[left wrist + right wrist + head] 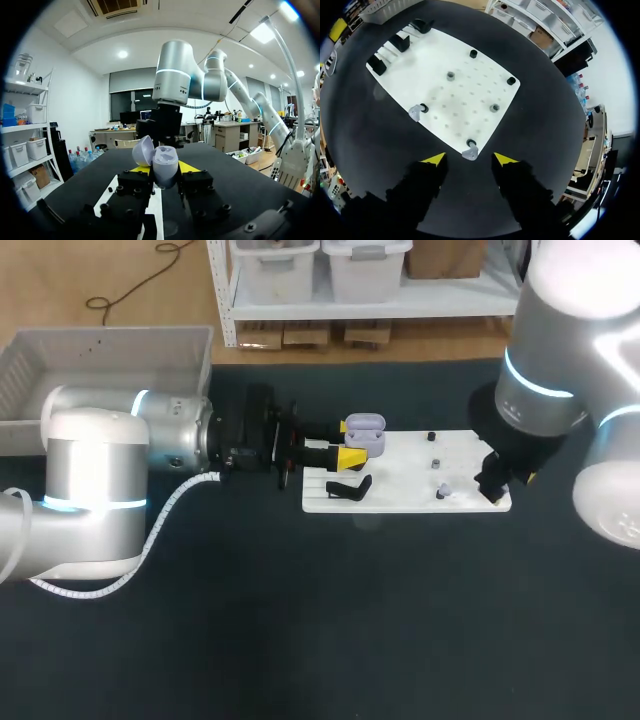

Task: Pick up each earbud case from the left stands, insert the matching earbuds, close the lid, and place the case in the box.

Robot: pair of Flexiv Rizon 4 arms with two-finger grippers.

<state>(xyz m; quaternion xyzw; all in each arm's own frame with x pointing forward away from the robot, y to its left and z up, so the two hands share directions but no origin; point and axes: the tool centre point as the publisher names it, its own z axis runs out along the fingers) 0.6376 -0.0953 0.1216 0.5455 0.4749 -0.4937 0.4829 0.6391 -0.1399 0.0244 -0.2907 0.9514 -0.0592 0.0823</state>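
Left pincer point(165, 172) grips open lavender case point(164, 161) (yellow tips point(188, 167) mostly hidden).

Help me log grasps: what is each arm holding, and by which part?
The left jaws clamp the open earbud case by its base's sides; right jaws hold nothing.

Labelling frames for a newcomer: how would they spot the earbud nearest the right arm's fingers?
Find the white board mid-table, then its corner nearest the right gripper. The earbud sits there at a black peg, just ahead of the open fingers; the other pale earbud lies farther along that edge.
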